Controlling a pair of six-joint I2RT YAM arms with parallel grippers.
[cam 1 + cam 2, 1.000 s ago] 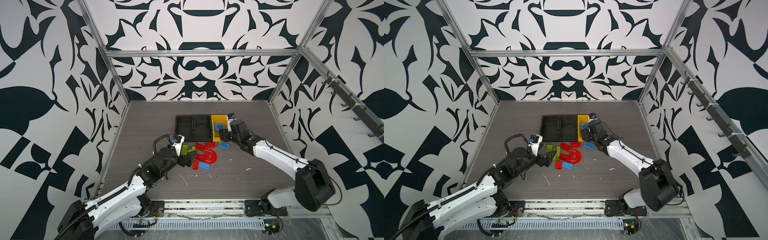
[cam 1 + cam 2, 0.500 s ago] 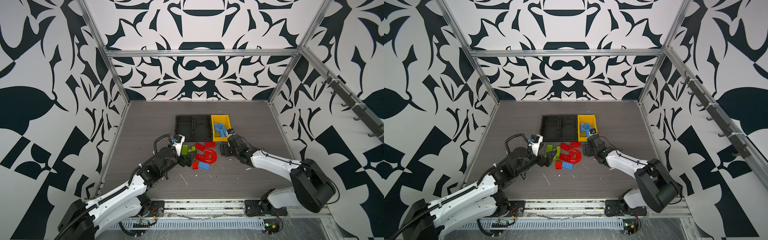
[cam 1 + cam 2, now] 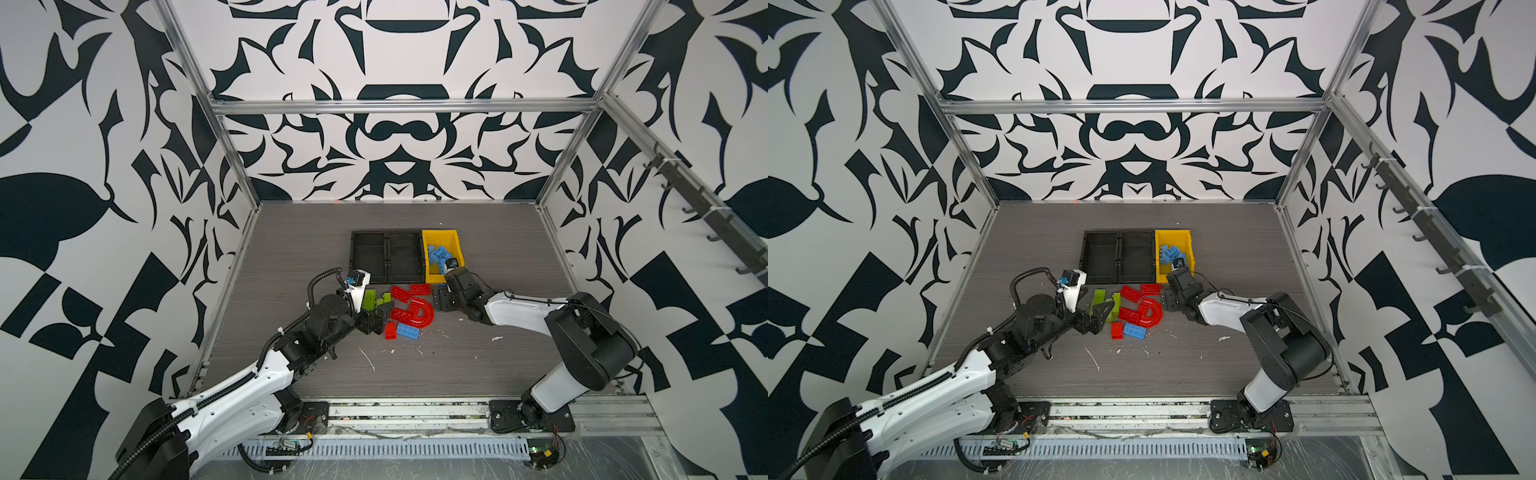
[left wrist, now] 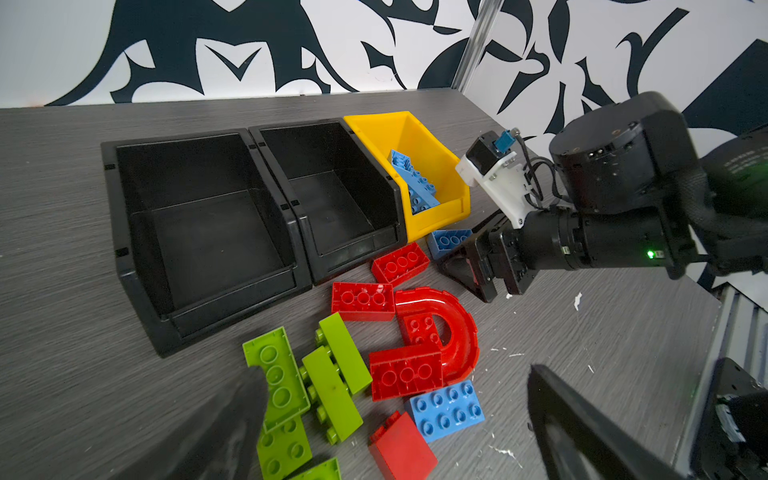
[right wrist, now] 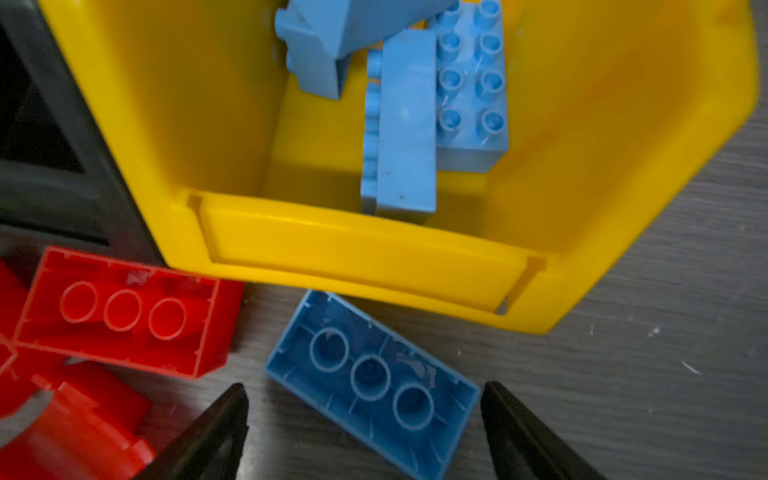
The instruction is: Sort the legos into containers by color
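A light blue lego brick point(image 5: 332, 353) lies studs-down on the grey table point(image 3: 498, 249), just in front of the yellow container point(image 5: 365, 253). The container sits slightly right of centre in both top views and holds several blue bricks point(image 5: 407, 124). The right gripper point(image 5: 363, 392) hangs low over the loose brick, fingers spread to either side of it. Immediately left of the yellow bin stand two joined black containers point(image 3: 387, 257). Below them at mid-frame, a red arch point(image 3: 419, 313), red bricks point(image 3: 401, 293), lime green bricks point(image 3: 370, 299) and a second blue brick point(image 3: 408, 332) lie clustered. The left gripper point(image 4: 395, 372) hovers at the cluster's left edge, fingers wide apart.
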